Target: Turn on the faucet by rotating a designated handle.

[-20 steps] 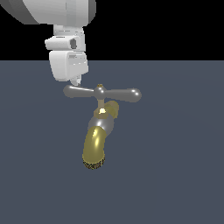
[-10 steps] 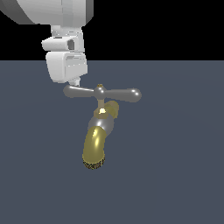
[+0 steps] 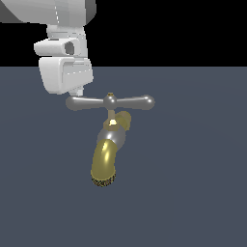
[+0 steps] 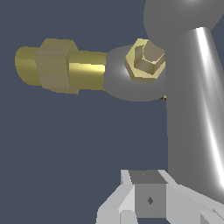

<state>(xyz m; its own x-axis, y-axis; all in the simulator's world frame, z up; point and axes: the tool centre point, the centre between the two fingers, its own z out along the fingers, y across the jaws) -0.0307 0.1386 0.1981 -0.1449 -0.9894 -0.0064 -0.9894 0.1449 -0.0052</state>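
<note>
The faucet [image 3: 107, 157] has a curved gold spout with a dark speckled mouth, and it points down toward the front of the exterior view. Its silver crossbar handle [image 3: 126, 102] lies level across the top, with a ball hub and a small brass cap. My white gripper [image 3: 77, 92] hangs just above and behind the handle arm's tip on the exterior view's left. In the wrist view the gripper [image 4: 148, 201] looks shut with nothing in it, right beside the thick silver handle [image 4: 192, 113]. The faucet's brass nut and body [image 4: 65, 63] lie beyond.
A plain dark grey floor [image 3: 193, 193] surrounds the faucet, under a black background. Nothing else stands nearby.
My hand has drifted slightly toward the exterior view's left, staying at the handle's left tip. That tip now reaches a little further left; the spout has not moved.
</note>
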